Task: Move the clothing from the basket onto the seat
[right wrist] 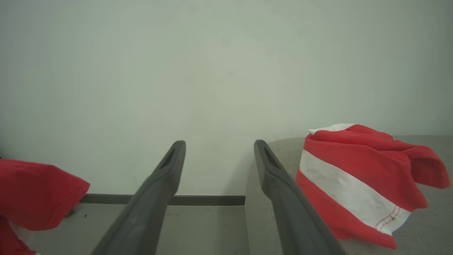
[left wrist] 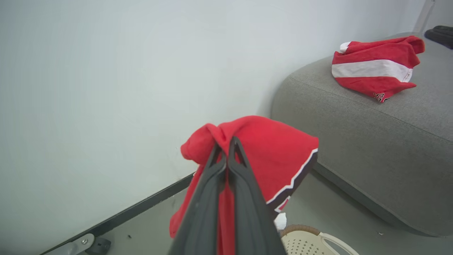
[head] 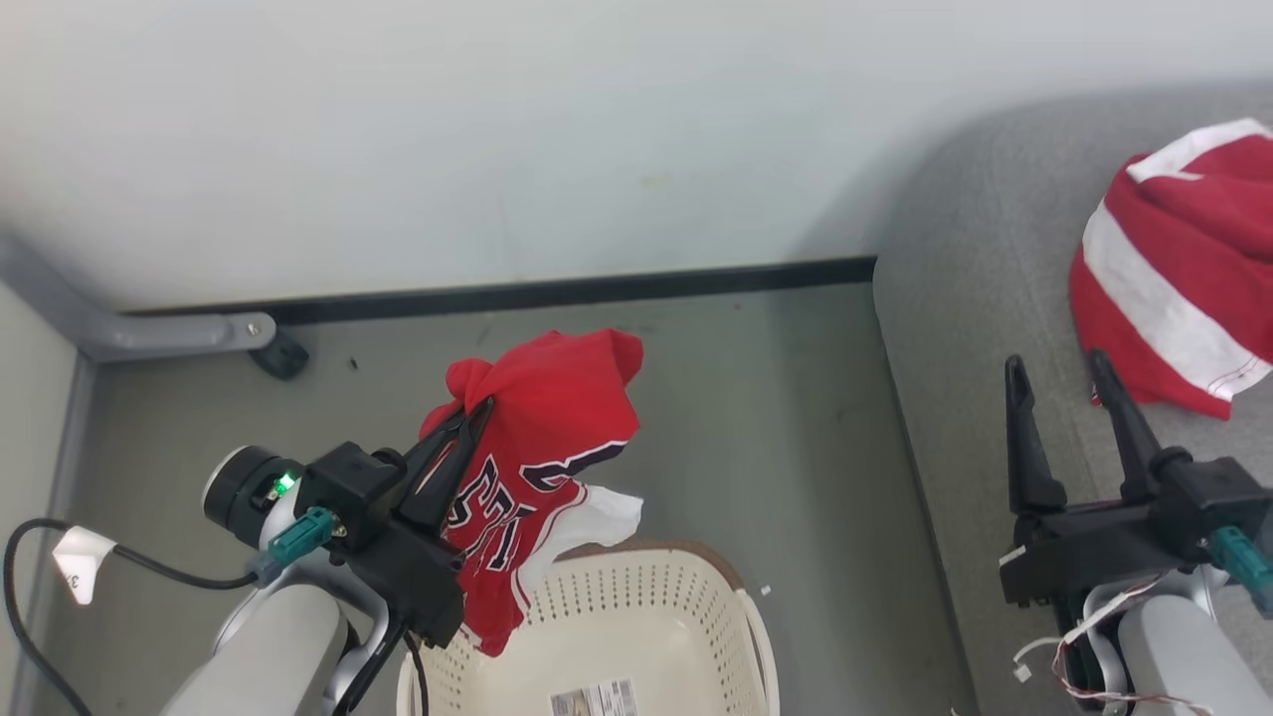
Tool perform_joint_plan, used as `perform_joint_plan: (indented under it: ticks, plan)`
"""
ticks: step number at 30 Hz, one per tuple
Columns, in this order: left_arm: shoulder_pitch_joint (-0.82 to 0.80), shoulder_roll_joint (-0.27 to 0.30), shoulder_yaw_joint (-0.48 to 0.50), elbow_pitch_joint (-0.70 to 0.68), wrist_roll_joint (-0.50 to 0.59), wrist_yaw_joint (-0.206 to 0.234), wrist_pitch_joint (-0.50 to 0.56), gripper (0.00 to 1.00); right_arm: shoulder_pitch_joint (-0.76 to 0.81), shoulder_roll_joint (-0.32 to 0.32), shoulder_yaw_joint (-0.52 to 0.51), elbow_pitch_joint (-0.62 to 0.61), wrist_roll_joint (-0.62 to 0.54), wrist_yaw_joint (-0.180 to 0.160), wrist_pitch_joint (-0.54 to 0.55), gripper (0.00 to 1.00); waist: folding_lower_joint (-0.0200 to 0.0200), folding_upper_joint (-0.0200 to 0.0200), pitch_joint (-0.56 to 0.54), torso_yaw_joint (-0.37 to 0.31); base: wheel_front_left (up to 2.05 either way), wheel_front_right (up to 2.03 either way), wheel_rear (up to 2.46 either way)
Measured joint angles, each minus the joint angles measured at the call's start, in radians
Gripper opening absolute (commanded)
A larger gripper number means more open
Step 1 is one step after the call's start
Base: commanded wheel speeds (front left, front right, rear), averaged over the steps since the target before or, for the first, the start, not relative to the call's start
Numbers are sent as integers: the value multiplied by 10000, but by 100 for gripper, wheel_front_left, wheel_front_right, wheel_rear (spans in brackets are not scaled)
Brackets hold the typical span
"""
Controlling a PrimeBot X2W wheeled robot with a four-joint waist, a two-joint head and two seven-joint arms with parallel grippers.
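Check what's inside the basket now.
The basket's visible floor is bare apart from a printed label. The jersey held by the left gripper hangs in front of its left rim, hiding that corner. The near part is cut off by the picture's edge.

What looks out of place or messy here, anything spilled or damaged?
Nothing spilled or damaged. One red jersey lies crumpled on the seat, not spread flat. The left claw pinches a hanging jersey above the basket. Thin loose wires dangle behind the right claw, a bit untidy.
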Motion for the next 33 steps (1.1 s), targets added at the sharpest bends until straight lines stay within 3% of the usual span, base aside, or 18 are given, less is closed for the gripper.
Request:
perform_joint_plan:
  ticks: [17, 33]
  plan:
    - [598, -230, -207, -1181, -545, 0, 207, 0, 1162, 205, 535, 190, -8, 355, 0, 100, 0, 0, -2211, -108, 0, 0, 0]
    - [567, -1032, -652, -1695, -918, 0, 913, 0, 1267, 173, 823, 180, -15, 736, 0, 100, 1, 2, -2489, -757, 0, 0, 0]
